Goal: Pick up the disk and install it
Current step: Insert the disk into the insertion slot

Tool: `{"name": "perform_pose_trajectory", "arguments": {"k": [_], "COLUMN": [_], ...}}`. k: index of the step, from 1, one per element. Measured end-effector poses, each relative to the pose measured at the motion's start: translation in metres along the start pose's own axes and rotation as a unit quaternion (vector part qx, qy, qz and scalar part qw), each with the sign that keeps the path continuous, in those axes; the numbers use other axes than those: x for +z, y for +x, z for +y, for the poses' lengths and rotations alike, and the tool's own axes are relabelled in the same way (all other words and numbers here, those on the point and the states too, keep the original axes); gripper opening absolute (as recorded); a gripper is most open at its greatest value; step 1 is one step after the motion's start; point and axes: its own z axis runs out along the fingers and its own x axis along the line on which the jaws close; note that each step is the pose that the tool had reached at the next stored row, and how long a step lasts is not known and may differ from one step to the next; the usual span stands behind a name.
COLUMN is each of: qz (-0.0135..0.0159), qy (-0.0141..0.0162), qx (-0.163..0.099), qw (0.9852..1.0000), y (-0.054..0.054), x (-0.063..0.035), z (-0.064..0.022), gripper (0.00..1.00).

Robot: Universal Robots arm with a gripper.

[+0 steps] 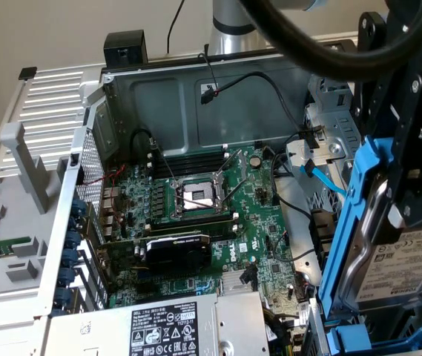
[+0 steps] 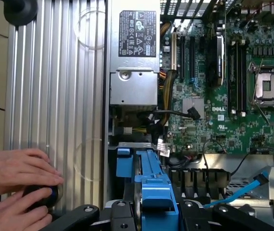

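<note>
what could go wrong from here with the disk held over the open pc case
1. The disk, clamped in the gripper, leans tilted; it may jam against the blue carrier below it instead of sliding in.
2. The loose blue cable lies close beside it and could get snagged or pinched.
3. A person's hands rest near the gripper and might be struck.
</note>
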Motion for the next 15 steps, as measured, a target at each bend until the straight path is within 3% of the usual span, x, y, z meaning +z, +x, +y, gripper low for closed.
{"name": "perform_pose_trajectory", "arguments": {"k": [15], "qz": [-0.0013], "qy": [0.0027], "qx": [0.0], "qw": [1.0], "y": [0.0], "x": [0.0065], "z": [0.0], "gripper": [0.37]}}
